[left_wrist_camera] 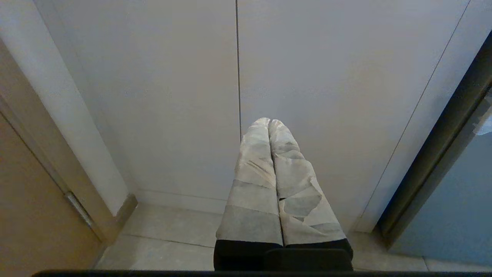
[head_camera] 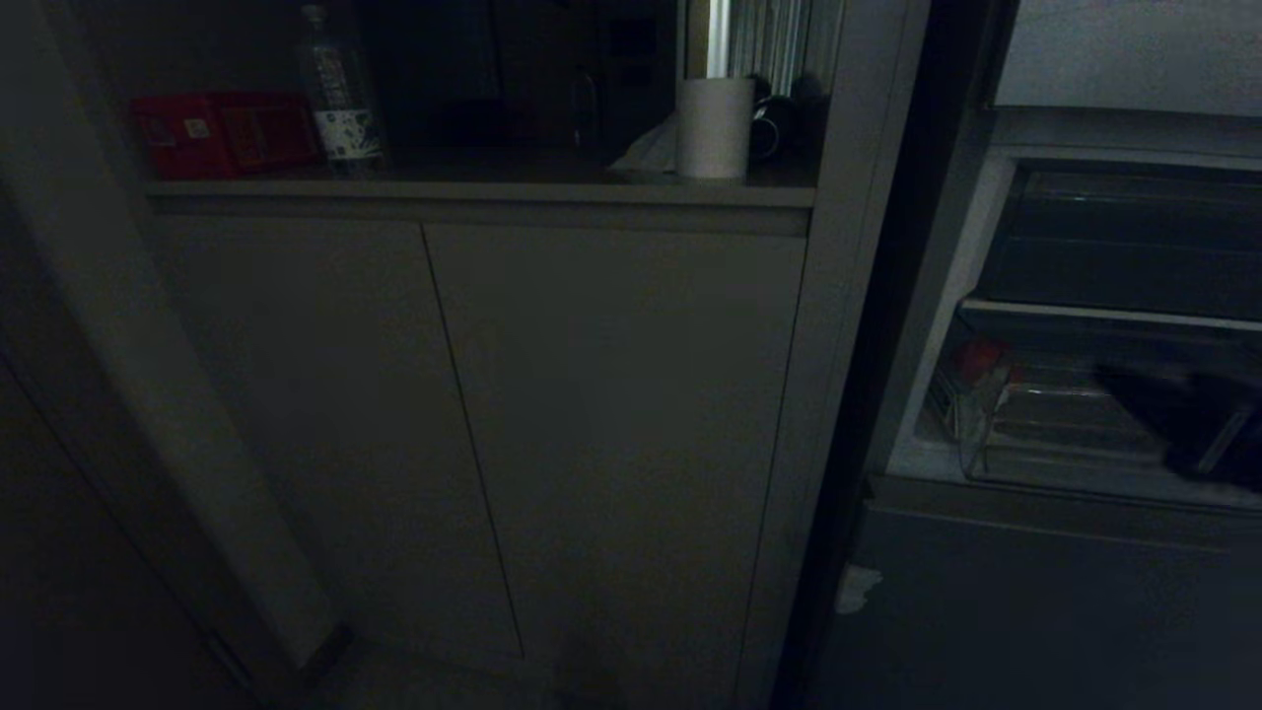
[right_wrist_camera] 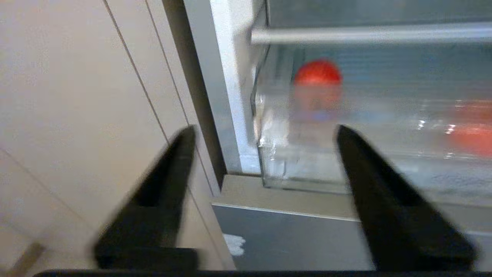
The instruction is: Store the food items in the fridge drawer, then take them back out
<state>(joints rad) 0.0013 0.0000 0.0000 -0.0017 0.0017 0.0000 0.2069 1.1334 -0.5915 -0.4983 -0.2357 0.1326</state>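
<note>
The fridge drawer [right_wrist_camera: 276,169] is a clear plastic bin, seen at the right edge of the head view [head_camera: 971,434] under a flat shelf. A round red food item [right_wrist_camera: 318,72] lies at its far left end, dim in the head view [head_camera: 981,357]. A second red-orange food item [right_wrist_camera: 471,134] shows blurred through the clear front wall. My right gripper [right_wrist_camera: 265,134] hovers just in front of the drawer's left front corner, open, with nothing between its black fingers. The right arm [head_camera: 1188,424] is a dark blur over the drawer. My left gripper [left_wrist_camera: 269,122] is shut and empty, parked facing the cabinet doors.
Beige cabinet doors [head_camera: 611,414] stand left of the fridge. The counter above holds a red box [head_camera: 222,133], a water bottle [head_camera: 335,94] and a white cup [head_camera: 714,128]. The grey-blue lower fridge door [right_wrist_camera: 292,238] sits under the drawer, and the shelf edge [right_wrist_camera: 369,34] runs above it.
</note>
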